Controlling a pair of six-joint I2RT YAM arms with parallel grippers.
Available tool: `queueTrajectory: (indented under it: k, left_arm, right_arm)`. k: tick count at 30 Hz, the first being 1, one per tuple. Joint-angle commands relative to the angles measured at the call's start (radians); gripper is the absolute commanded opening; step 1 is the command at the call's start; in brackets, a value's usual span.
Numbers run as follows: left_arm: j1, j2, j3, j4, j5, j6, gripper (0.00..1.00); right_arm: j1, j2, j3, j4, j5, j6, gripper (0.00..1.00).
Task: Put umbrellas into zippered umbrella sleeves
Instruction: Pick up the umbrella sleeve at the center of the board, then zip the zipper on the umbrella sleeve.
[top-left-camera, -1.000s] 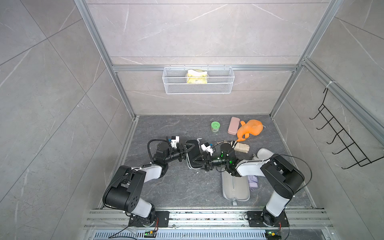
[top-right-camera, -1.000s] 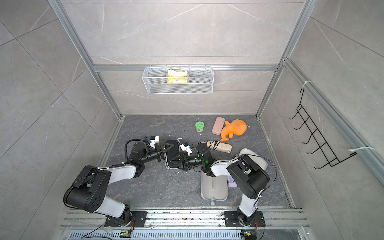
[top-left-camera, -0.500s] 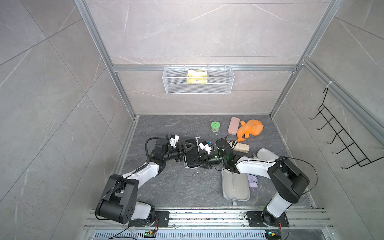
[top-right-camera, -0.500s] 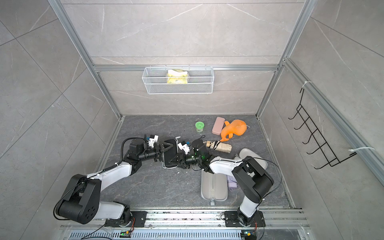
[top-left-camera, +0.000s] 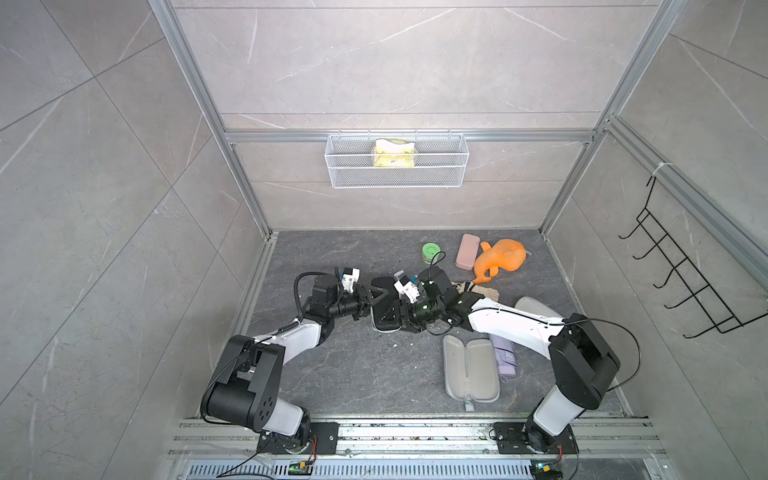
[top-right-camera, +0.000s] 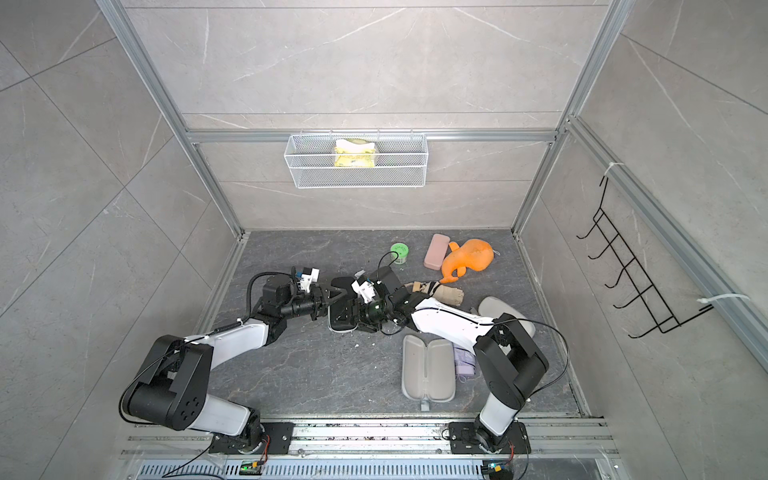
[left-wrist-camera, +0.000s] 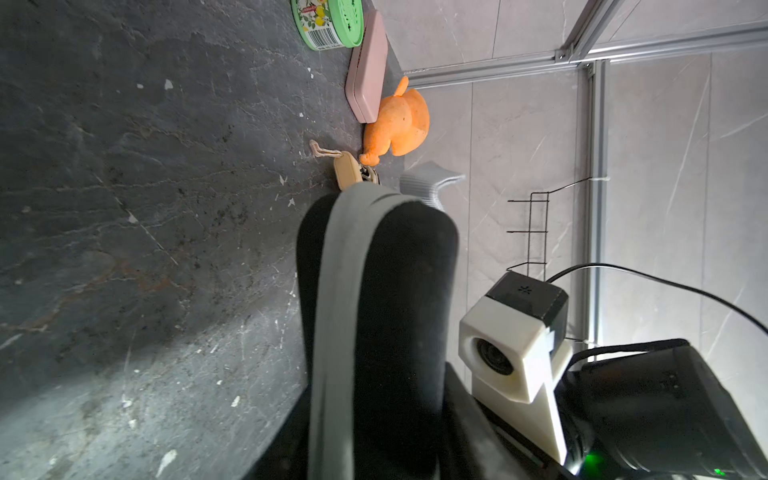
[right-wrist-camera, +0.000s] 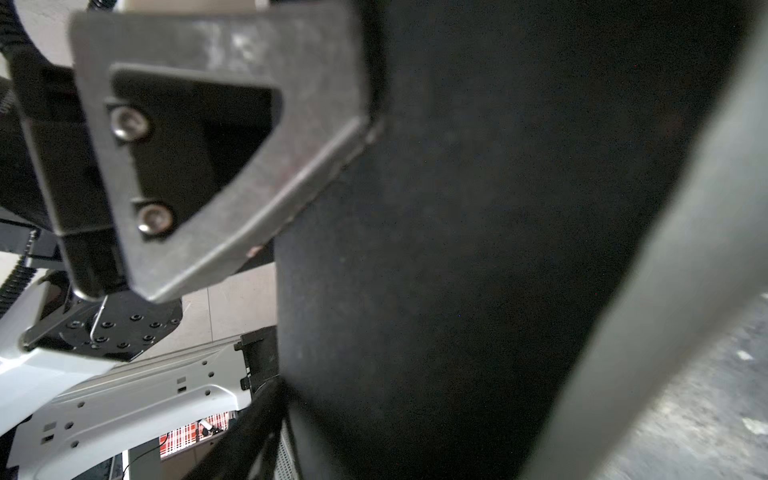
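Work in both top views gathers at the black sleeve (top-left-camera: 380, 319) (top-right-camera: 338, 321), mid-floor, where the left gripper (top-left-camera: 371, 300) and the right gripper (top-left-camera: 395, 312) meet it from opposite sides. A pale edge along the sleeve's near side suggests it is ajar, not zipped. One finger of the left gripper lies over its rim. The right gripper's jaws are buried against the shell, and I cannot tell how wide they stand. Nearer the rail (top-left-camera: 415, 432), an open sleeve (top-left-camera: 455, 365) lies flat and empty with its grey lining up. The lilac umbrella (top-left-camera: 503, 357) is just beside it, partly under the right arm. The beige umbrella (top-left-camera: 482, 289) lies loose near the orange plush toy (top-left-camera: 500, 262). The cream sleeve (top-left-camera: 536, 306) sits behind the right arm and looks closed.

The left wrist view looks along the black sleeve (left-wrist-camera: 407, 311) edge-on: two dark halves with a grey band between, unzipped. The left gripper's dark fingers show at the bottom, on both sides of the sleeve.

The right wrist view is filled by the black sleeve (right-wrist-camera: 478, 249), with one grey finger (right-wrist-camera: 324, 75) pressed flat against it. It is probably the left gripper's. Its partner is hidden, so I cannot tell whether this is a closed grip.

No black umbrella appears anywhere; it may be inside the black sleeve. By my judgement at most one of the three is housed and none is zipped, with lilac and beige yet to do.
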Motion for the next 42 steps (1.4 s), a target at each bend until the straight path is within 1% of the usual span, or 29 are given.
queueTrajectory:
  k: [1, 3, 4, 7, 10, 12, 13, 15, 17, 18, 19, 21, 22, 23, 24, 25, 26, 27, 29, 31, 32, 34, 35, 36, 39, 41, 42]
  left_arm:
    - [0.001, 0.013, 0.041, 0.103, 0.054, -0.009, 0.25]
    - [0.010, 0.016, 0.035, 0.135, 0.059, -0.009, 0.21]
    - [0.014, 0.019, 0.030, 0.146, 0.061, -0.011, 0.21]
    - [0.015, 0.032, 0.035, 0.155, 0.053, -0.009, 0.20]
    - [0.014, 0.044, 0.020, 0.214, 0.043, -0.037, 0.20]
    - [0.014, 0.044, 0.010, 0.243, 0.038, -0.046, 0.20]
    - [0.014, 0.044, 0.006, 0.248, 0.034, -0.045, 0.20]
    - [0.014, 0.048, 0.007, 0.249, 0.031, -0.039, 0.20]
    - [0.014, 0.062, 0.014, 0.248, 0.033, -0.030, 0.20]
    - [0.015, 0.067, 0.018, 0.246, 0.038, -0.023, 0.20]
    - [0.015, 0.073, 0.024, 0.240, 0.041, -0.009, 0.20]
    - [0.020, 0.078, 0.033, 0.211, 0.041, 0.030, 0.20]
    - [0.024, 0.079, 0.043, 0.191, 0.044, 0.049, 0.20]
    - [0.033, 0.082, 0.053, 0.173, 0.050, 0.066, 0.19]
    - [0.048, 0.079, 0.065, 0.156, 0.058, 0.077, 0.19]
    - [0.062, 0.078, 0.073, 0.147, 0.066, 0.080, 0.19]
    - [0.079, 0.076, 0.083, 0.144, 0.076, 0.080, 0.18]
    - [0.088, 0.074, 0.093, 0.139, 0.083, 0.079, 0.18]
    - [0.099, 0.066, 0.119, 0.112, 0.096, 0.089, 0.17]
    - [0.098, 0.062, 0.148, 0.074, 0.117, 0.109, 0.16]
    - [0.098, 0.062, 0.159, 0.064, 0.129, 0.110, 0.15]
    - [0.099, 0.062, 0.172, 0.061, 0.148, 0.104, 0.13]
    - [0.098, 0.060, 0.174, 0.061, 0.156, 0.101, 0.13]
    - [0.098, 0.056, 0.174, 0.061, 0.160, 0.099, 0.12]
    - [0.094, 0.041, 0.179, 0.050, 0.167, 0.107, 0.11]
    - [0.093, 0.031, 0.187, 0.029, 0.178, 0.127, 0.11]
    - [0.089, 0.027, 0.189, 0.024, 0.182, 0.135, 0.10]
  right_arm:
    - [-0.002, -0.025, 0.015, -0.041, -0.007, -0.063, 0.74]
    - [-0.032, -0.056, 0.002, -0.084, -0.029, -0.086, 0.82]
    - [-0.045, -0.077, 0.005, -0.142, -0.012, -0.118, 0.84]
    - [-0.043, -0.078, 0.107, -0.447, 0.157, -0.259, 0.89]
    - [-0.007, -0.062, 0.170, -0.552, 0.252, -0.279, 0.90]
    - [0.017, -0.056, 0.192, -0.572, 0.282, -0.270, 0.87]
    - [0.028, -0.060, 0.195, -0.560, 0.288, -0.261, 0.84]
    - [0.048, -0.058, 0.195, -0.496, 0.262, -0.234, 0.72]
    - [0.066, -0.045, 0.205, -0.433, 0.208, -0.210, 0.59]
    - [0.068, -0.044, 0.206, -0.409, 0.192, -0.196, 0.54]
    - [0.067, -0.047, 0.203, -0.379, 0.172, -0.188, 0.52]
    - [0.053, -0.057, 0.203, -0.360, 0.165, -0.192, 0.51]
    - [0.042, -0.063, 0.198, -0.358, 0.161, -0.197, 0.52]
    - [0.025, -0.072, 0.193, -0.364, 0.159, -0.210, 0.55]
    - [0.006, -0.080, 0.190, -0.382, 0.168, -0.238, 0.62]
    - [-0.006, -0.090, 0.189, -0.405, 0.192, -0.275, 0.65]
    - [-0.012, -0.102, 0.192, -0.445, 0.240, -0.335, 0.67]
    - [-0.013, -0.116, 0.190, -0.481, 0.314, -0.397, 0.69]
    - [-0.012, -0.149, 0.154, -0.492, 0.444, -0.493, 0.70]
    - [-0.012, -0.186, 0.099, -0.438, 0.537, -0.560, 0.66]
    - [-0.005, -0.207, 0.056, -0.387, 0.579, -0.613, 0.63]
    - [0.031, -0.238, -0.016, -0.272, 0.667, -0.722, 0.59]
    - [0.050, -0.251, -0.053, -0.210, 0.691, -0.771, 0.59]
    - [0.077, -0.263, -0.093, -0.129, 0.708, -0.825, 0.61]
    - [0.133, -0.288, -0.227, 0.144, 0.685, -0.982, 0.63]
    - [0.147, -0.284, -0.288, 0.295, 0.652, -1.038, 0.63]
    - [0.148, -0.277, -0.301, 0.339, 0.644, -1.048, 0.62]
